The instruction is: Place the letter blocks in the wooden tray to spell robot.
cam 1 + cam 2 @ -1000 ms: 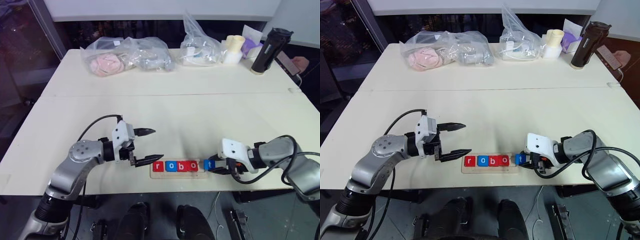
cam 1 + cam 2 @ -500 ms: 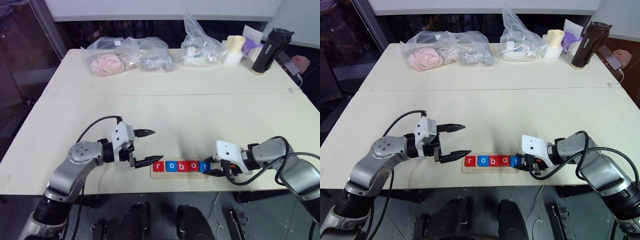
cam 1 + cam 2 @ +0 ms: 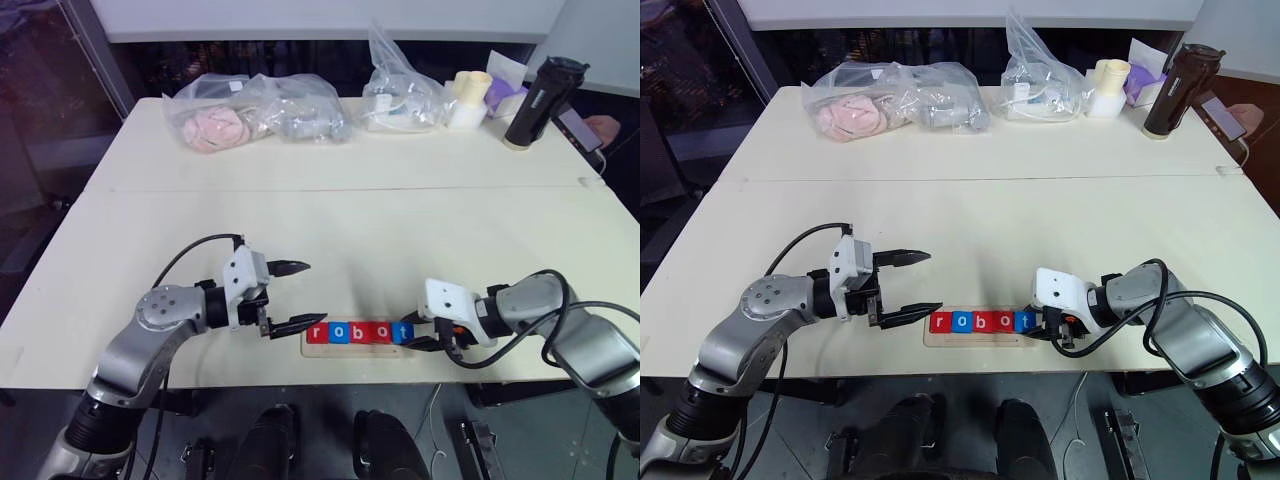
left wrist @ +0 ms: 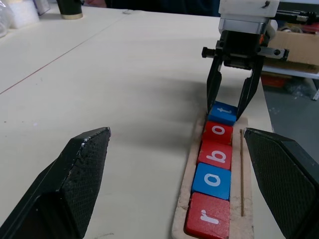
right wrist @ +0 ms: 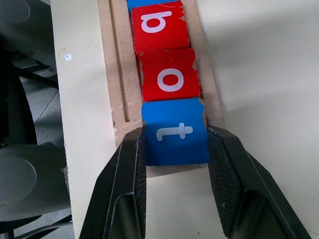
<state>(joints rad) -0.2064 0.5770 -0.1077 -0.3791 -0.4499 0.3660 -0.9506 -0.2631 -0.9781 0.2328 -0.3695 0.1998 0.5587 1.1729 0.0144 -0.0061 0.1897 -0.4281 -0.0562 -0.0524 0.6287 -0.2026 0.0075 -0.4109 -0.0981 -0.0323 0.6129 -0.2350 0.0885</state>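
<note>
Clamping the blue t block (image 5: 175,132) between two black fingers (image 5: 122,184), right gripper (image 3: 424,333) at the right-hand end of the wooden tray (image 5: 118,94), jaws closed narrow against the tile's two side faces. Sitting at that end of the tray, t block, touching the red o block (image 5: 169,74) next along, its outer edge right at the tray's end. Beyond the red o, toward the tray's other end: red b block (image 5: 158,26), then blue o block (image 4: 212,180), then red r block (image 4: 208,222) at the left-hand end, all five in one row, edge to edge, reading "robot" from the head views. Running alongside the row, on the near side of the tray, a thin groove (image 4: 242,174) in the pale wood. Hovering just off the tray's left-hand end, left gripper (image 3: 296,296), jaws spread wide and holding nothing, lower fingertip (image 3: 312,320) just beside the r block; touching or not, cannot tell. Well beyond the tray, along the far edge of the table (image 3: 350,215): clear plastic bags (image 3: 255,110) with soft contents, a dark bottle (image 3: 541,100), a pale cup (image 3: 468,95).
</note>
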